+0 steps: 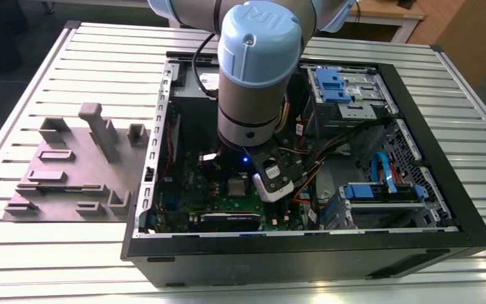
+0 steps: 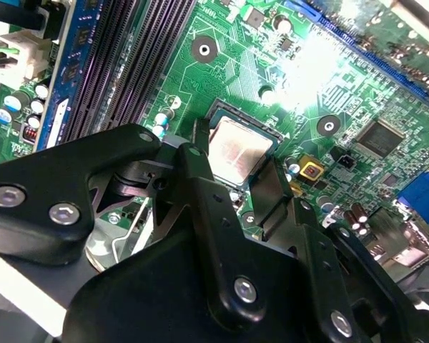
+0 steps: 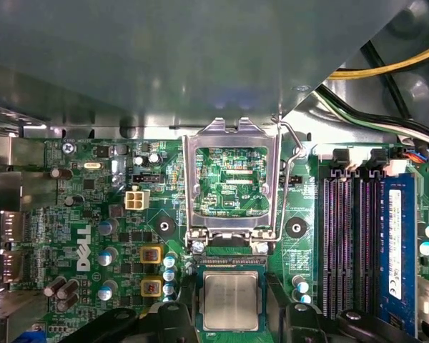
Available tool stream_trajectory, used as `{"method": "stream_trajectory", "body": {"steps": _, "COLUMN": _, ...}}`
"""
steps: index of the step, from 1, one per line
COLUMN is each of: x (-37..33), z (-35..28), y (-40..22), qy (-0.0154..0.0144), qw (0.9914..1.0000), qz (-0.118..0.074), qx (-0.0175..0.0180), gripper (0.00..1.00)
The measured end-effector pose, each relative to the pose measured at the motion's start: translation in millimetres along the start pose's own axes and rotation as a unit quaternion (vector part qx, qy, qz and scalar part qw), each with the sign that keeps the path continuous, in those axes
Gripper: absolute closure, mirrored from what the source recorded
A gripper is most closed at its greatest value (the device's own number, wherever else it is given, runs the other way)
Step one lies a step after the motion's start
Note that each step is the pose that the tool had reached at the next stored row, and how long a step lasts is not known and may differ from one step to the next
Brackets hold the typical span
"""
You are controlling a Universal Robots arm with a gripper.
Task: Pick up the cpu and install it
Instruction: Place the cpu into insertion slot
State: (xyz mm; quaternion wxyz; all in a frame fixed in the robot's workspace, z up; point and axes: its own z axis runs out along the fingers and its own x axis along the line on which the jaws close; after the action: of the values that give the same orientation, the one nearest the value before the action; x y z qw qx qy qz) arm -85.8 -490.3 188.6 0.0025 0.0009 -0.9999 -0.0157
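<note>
The cpu (image 3: 231, 300), a small silvery square chip, lies flat in the socket of the green board (image 3: 93, 214) inside the open computer case (image 1: 445, 190). It also shows between the black fingers in the second wrist view (image 2: 237, 151) and just to the exterior view's left of the tool (image 1: 238, 187). My gripper (image 3: 231, 321) (image 2: 234, 158) hangs over the chip, part-closed, with one black finger on each side, against its edges. The socket's metal cover frame (image 3: 232, 179) stands flipped up, clear of the chip.
Memory slots (image 3: 350, 236) run beside the socket. Yellow and black cables (image 3: 386, 68) cross nearby. Blue drive cages (image 1: 344, 88) and a card (image 1: 230, 220) fill the case. A grey parts fixture (image 1: 74, 171) stands on the slatted table at the exterior view's left.
</note>
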Motion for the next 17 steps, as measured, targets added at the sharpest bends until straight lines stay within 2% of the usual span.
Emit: {"method": "stream_trajectory", "body": {"steps": 17, "x": -0.4, "z": 1.6, "y": 0.0, "qy": 0.0, "qw": 1.0, "qz": 0.0, "qx": 0.0, "gripper": 0.53}}
